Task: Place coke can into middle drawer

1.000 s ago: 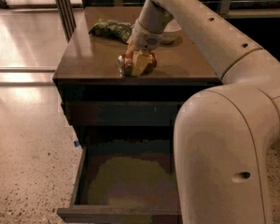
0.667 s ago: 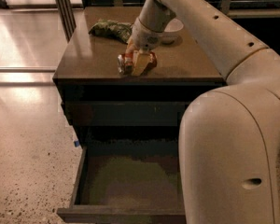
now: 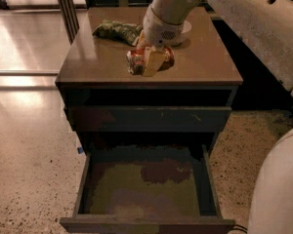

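The coke can (image 3: 135, 62) is held on its side just above the brown cabinet top (image 3: 95, 62), near the front edge. My gripper (image 3: 151, 61) comes down from the white arm onto the can's middle, and one pale finger (image 3: 150, 65) crosses its front. The gripper is shut on the can, which is lifted off the top. The middle drawer (image 3: 82, 189) is pulled out below and shows a bare olive-grey floor.
A green foil snack bag (image 3: 115, 30) lies behind the can to the left. A white bowl (image 3: 186, 28) sits behind the arm. The closed upper drawer front (image 3: 146, 118) is above the open drawer. The white arm body (image 3: 278, 179) fills the right side. Pale speckled floor lies to the left.
The gripper and the can have risen off the cabinet top. The arm's large white body has shifted to the right, so more of the open drawer shows.
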Controlling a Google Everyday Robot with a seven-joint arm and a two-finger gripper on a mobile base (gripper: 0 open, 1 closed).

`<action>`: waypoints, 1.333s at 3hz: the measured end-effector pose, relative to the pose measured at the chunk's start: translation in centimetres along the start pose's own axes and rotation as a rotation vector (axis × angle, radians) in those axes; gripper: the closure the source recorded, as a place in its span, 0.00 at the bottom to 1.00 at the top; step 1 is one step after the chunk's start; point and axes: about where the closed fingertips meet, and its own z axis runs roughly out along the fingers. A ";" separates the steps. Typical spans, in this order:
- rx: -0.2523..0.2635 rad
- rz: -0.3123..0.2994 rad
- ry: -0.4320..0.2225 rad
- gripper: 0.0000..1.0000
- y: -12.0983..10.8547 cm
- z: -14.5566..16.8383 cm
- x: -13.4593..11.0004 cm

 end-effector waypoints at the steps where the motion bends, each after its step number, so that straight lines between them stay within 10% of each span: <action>1: 0.060 0.064 0.021 1.00 4.0 -2.6 -1.4; 2: 0.065 0.112 0.103 1.00 8.5 2.0 -0.4; 4: 0.055 0.115 0.110 1.00 10.0 3.7 0.4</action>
